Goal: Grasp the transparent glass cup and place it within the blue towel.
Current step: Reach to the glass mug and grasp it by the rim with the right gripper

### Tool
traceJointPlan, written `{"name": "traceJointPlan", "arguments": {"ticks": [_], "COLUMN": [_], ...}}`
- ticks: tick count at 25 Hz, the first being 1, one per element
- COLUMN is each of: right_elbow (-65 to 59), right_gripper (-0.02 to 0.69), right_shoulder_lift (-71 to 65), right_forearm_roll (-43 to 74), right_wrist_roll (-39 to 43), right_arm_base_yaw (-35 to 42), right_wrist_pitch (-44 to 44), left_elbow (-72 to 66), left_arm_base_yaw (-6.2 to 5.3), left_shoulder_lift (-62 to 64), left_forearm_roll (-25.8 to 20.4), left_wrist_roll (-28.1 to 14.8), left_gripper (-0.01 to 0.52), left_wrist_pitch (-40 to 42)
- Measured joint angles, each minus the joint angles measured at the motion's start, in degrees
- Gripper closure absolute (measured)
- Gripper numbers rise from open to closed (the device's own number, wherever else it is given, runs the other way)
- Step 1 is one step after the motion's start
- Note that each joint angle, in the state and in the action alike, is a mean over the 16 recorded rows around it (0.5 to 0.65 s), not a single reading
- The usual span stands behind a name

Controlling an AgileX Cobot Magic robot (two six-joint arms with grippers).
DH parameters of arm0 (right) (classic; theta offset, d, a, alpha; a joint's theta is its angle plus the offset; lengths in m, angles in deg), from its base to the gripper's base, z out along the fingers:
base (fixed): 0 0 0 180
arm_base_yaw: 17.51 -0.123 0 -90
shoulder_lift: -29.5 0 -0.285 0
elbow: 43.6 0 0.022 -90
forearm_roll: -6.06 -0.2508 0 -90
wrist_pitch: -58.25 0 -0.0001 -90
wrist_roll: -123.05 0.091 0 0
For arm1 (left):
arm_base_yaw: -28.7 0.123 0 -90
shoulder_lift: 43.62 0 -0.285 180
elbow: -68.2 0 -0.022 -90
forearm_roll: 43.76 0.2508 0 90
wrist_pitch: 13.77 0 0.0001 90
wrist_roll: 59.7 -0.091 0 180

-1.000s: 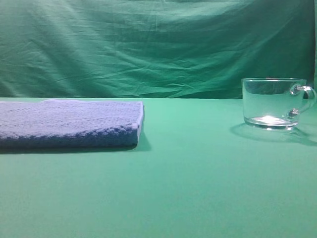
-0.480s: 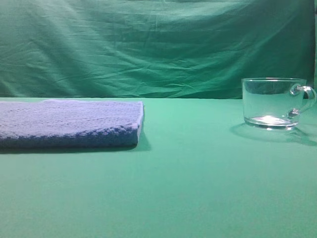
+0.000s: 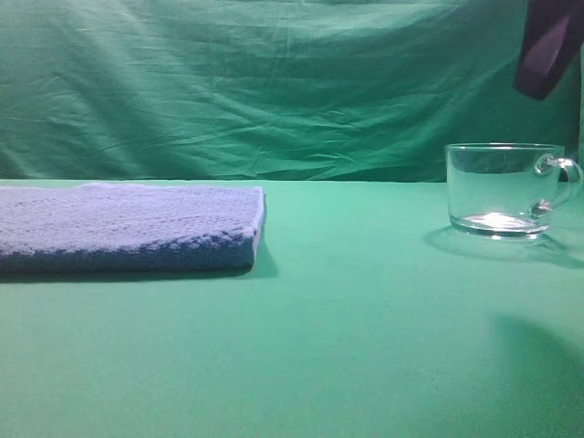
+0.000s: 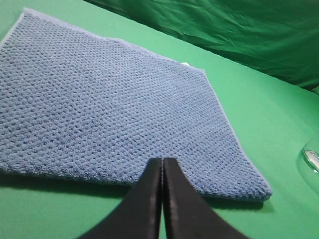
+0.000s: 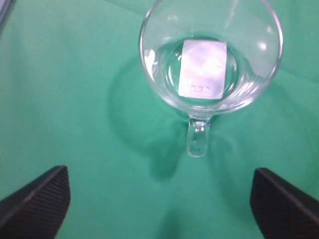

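Blue towel (image 3: pixel 128 224) lies flat at table left, nothing on it. Transparent glass cup (image 3: pixel 504 190) stands upright at far right, well apart from the towel. Right gripper (image 5: pixel 159 201) hangs above the cup, spread wide, empty. Left gripper (image 4: pixel 162 199) clenched, empty. Step: approach. Next: descend, straddle the handle (image 5: pixel 198 137) or rim.

Green table (image 3: pixel 365 319), two things on it.
Towel (image 4: pixel 109 109) lies just beyond the left gripper (image 4: pixel 162 172); cup (image 5: pixel 212 55) stands ahead of the right gripper (image 5: pixel 159 199).
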Motion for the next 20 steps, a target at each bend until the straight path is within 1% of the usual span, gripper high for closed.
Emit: {"name": "traceJointPlan", "arguments": {"ticks": [4, 12, 16, 20], "right_elbow": [0.0, 0.3, 1.6, 5.1], "right_gripper": [0.147, 0.391, 0.489, 0.554], "right_shoulder_lift": [-3.3, -5.8, -6.0, -6.2], "right_forearm_roll": [0.0, 0.8, 1.6, 2.4], "right_wrist_roll": [-1.0, -3.6, -4.4, -4.8], "right_arm_base_yaw": [0.0, 0.0, -0.3, -1.6], "right_wrist_pitch": [-3.7, -9.3, -9.0, -6.8], "left_elbow": [0.0, 0.0, 0.0, 0.0], "left_arm_base_yaw": [0.0, 0.0, 0.0, 0.0], "left_shoulder_lift": [0.0, 0.0, 0.0, 0.0], "left_forearm_roll": [0.0, 0.0, 0.0, 0.0], "left_wrist_roll": [0.0, 0.0, 0.0, 0.0], "left_gripper": [0.514, 0.514, 0.514, 0.514], "left_wrist_pitch": [0.0, 0.0, 0.0, 0.0]}}
